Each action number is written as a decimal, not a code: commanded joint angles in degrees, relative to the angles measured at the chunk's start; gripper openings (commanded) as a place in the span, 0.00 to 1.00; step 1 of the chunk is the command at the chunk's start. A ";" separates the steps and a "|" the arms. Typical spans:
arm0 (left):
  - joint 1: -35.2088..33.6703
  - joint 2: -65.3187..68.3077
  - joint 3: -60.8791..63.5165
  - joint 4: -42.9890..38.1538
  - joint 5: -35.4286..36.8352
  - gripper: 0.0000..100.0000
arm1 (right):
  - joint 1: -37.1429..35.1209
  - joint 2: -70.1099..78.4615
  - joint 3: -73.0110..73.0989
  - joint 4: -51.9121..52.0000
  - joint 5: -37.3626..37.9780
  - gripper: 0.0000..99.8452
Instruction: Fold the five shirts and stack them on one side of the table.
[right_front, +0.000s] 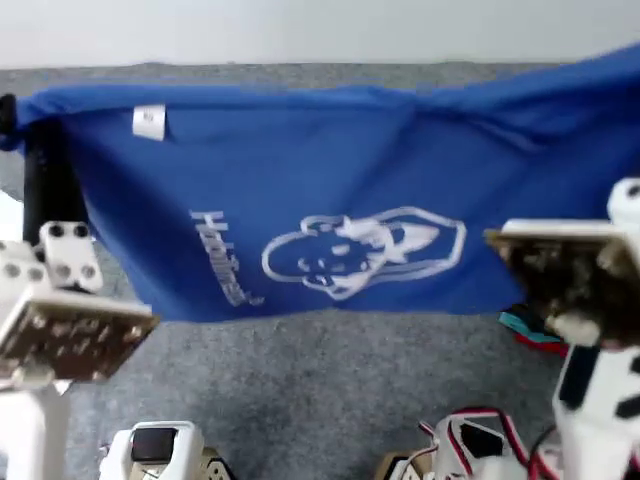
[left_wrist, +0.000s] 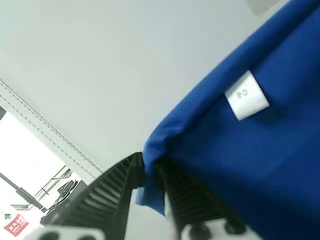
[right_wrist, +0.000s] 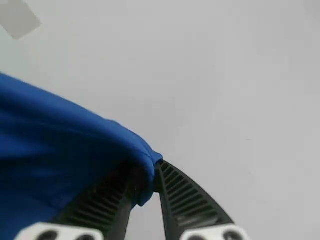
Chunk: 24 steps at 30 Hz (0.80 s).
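Two arms stood closest to me, the left arm (right_front: 70, 335) and the right arm (right_front: 575, 270), one at each side of the grey table (right_front: 330, 380). Just past the right arm, a bit of something teal and red (right_front: 524, 327) lay on the table, half hidden under that arm, and I couldn't tell what it was. Beyond that hung the blue shirt (right_front: 330, 170), lifted up and spread wide between the two arms, its top edge running nearly the full width and its lower edge hanging loose. A white drawing (right_front: 360, 250) with white lettering beside it showed on the cloth. A small white label (right_front: 148, 122) sat near the top edge, toward the left arm's end. The left gripper (left_wrist: 150, 172) had its jaws drawn narrow on one top corner of the shirt, the cloth bunched between ribbed black fingers (left_wrist: 115, 185), with the label close by. The right gripper (right_wrist: 147, 177) pinched the opposite corner the same way, jaws nearly together with a fold of blue between them. Farthest off, a plain white wall (right_front: 320, 30) ran behind the table.
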 joint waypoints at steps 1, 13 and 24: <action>-0.53 -0.09 -3.82 3.16 -0.53 0.01 | 1.36 -1.27 -2.02 1.98 1.14 0.01; -0.44 8.09 18.07 3.08 -0.44 0.01 | -10.24 16.84 -1.93 14.11 3.96 0.01; -0.35 26.90 35.65 -22.86 -0.62 0.01 | -12.79 46.64 -2.11 6.29 -1.05 0.01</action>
